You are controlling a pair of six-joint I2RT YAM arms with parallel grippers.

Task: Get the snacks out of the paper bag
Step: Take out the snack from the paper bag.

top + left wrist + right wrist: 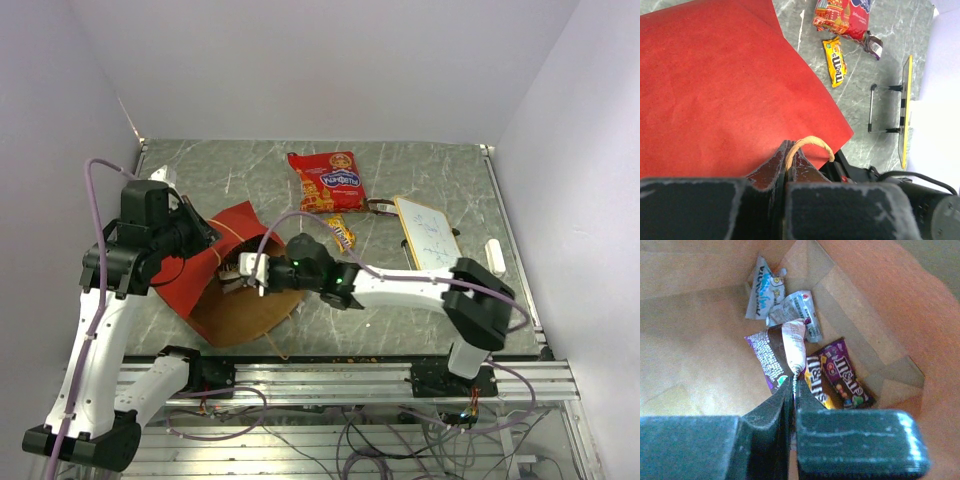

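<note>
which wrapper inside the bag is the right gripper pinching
The purple wrapper with the white crimped end, clamped in the right gripper; the M&M's packets and silvery wrappers lie loose.

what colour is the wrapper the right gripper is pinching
The wrapper is purple and brown with a whitish end; clearest in right wrist view.
</note>
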